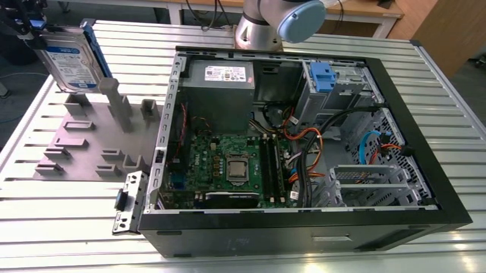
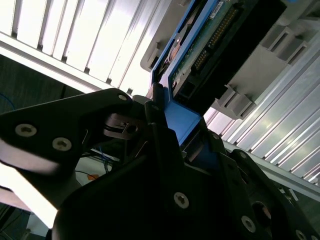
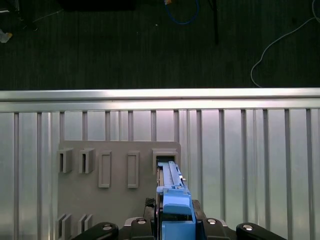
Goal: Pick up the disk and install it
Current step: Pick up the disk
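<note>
The disk [image 1: 70,60], a silver drive with a white-and-blue label in a blue bracket, stands on edge at the exterior view's far left. Its lower end is just above the posts of the grey fixture plate [image 1: 83,149]. My gripper [image 1: 32,33] is shut on the disk's upper end. In the first wrist view the disk [image 3: 171,185] runs edge-on from my gripper [image 3: 175,222] down toward a slot holder on the plate [image 3: 75,200]. The second wrist view shows the black fingers [image 2: 125,122] clamped on the blue bracket [image 2: 182,117], with the disk's circuit-board side [image 2: 210,45] beyond.
The open computer case [image 1: 425,170] lies on the slatted metal table [image 1: 53,227] at the exterior view's right, with motherboard [image 1: 231,165], grey power-supply box [image 1: 220,75], cables and a drive bay with a blue part [image 1: 322,77]. The arm's base [image 1: 262,25] stands behind it.
</note>
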`<action>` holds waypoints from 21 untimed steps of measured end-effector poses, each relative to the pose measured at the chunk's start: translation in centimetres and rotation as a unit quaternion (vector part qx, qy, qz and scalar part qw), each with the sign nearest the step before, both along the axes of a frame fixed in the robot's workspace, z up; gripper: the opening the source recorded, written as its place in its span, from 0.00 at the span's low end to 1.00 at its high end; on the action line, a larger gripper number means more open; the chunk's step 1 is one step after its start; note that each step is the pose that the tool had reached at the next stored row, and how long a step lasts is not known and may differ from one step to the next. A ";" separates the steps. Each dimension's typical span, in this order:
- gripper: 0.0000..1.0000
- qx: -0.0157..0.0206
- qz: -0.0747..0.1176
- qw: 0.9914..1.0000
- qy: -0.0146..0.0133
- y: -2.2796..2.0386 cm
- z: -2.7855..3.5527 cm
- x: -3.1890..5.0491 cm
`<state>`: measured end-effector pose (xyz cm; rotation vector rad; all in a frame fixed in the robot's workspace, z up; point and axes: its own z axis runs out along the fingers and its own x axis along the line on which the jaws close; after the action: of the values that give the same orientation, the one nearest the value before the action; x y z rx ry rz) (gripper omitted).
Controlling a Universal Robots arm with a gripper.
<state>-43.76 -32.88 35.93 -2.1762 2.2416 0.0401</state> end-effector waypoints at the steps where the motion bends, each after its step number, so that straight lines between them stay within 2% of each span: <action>1: 0.36 0.000 0.000 1.000 0.000 0.00 0.04 0.00; 10: 0.36 0.000 0.000 1.000 0.000 0.00 0.89 0.00; 21: 0.36 0.000 0.000 1.000 0.000 0.00 0.94 0.00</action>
<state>-43.76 -32.88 36.87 -2.1762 2.2416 0.0401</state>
